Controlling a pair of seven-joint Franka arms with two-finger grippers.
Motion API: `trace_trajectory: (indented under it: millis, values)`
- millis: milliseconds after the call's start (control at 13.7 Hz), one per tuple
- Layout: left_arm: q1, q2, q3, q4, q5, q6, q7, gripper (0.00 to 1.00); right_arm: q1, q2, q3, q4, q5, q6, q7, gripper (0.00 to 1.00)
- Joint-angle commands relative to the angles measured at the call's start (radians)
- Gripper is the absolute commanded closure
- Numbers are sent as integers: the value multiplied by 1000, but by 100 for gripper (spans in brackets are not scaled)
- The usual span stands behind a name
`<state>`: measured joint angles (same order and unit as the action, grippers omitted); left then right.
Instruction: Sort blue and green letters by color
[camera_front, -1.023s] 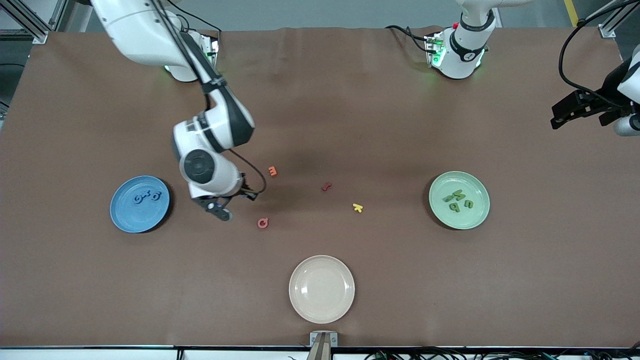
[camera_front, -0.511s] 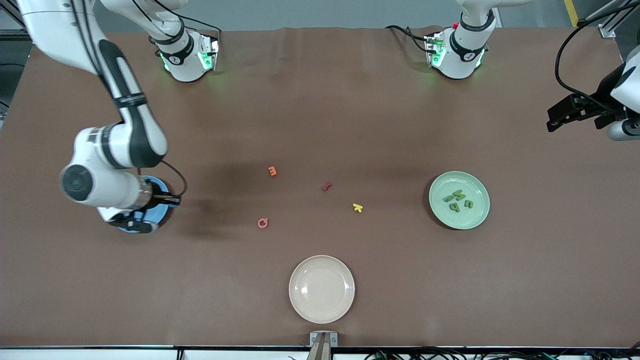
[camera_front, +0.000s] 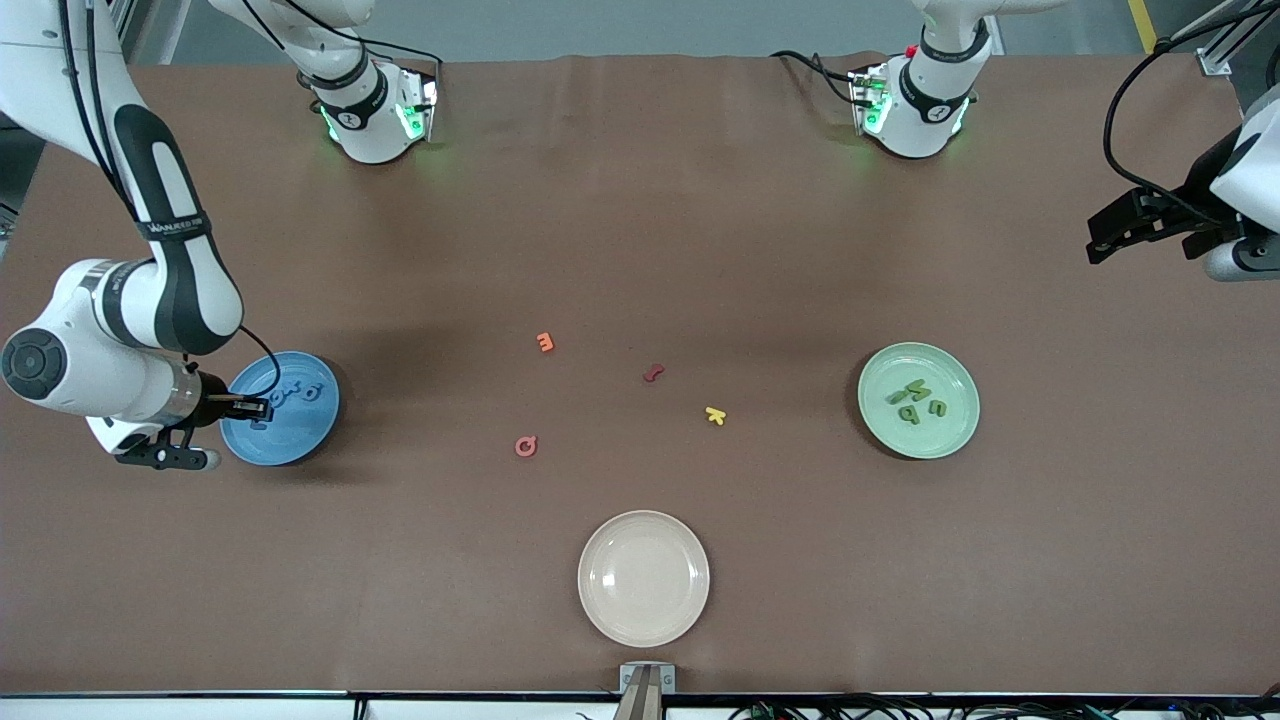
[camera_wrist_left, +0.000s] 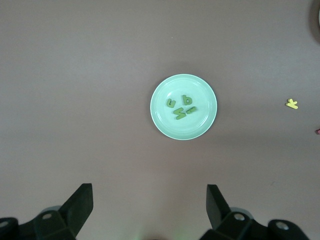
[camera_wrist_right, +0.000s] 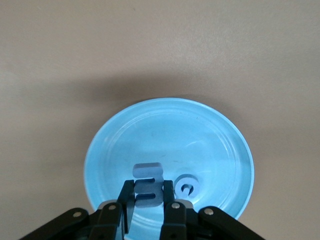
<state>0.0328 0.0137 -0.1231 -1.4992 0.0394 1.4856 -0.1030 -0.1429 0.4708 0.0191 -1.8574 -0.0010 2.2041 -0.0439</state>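
Left gripper (camera_front: 1100, 243) fingertips visible in wrist view.

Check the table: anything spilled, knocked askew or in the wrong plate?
Nothing stands out. Green letters lie in the green plate, blue ones in the blue plate; the right claw holds another blue letter over it.

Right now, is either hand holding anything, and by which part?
The right hand, over the blue plate, pinches a blue letter by its lower end. The left hand is open and holds nothing, waiting high above the green plate.
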Motion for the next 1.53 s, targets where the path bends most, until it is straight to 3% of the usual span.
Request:
trace_trajectory:
  millis: [0,511,657,804,950,1096,1461]
  values:
    - [1,-11,0,40,-7,5,12,0,-17,44,22,0,-14,45,-17,93]
    - [1,2,-29,48,-18,-30,-9,0,-17,101,22,20,-16,91,-47,88]
    - [-2,18,-30,47,-18,-28,-9,0,-15,101,22,18,-16,89,-47,70]
    - [-1,18,-53,31,-18,-30,-4,0,-10,97,22,17,-16,77,-47,33]
    - [-1,17,-64,33,-7,-31,-9,0,-9,86,22,17,-16,50,-45,14]
    - [-1,19,-64,37,-7,-28,-14,0,-4,51,22,17,-14,5,-31,4]
    - [10,5,-58,37,-10,-31,-9,0,35,-185,27,18,-14,-268,80,3]
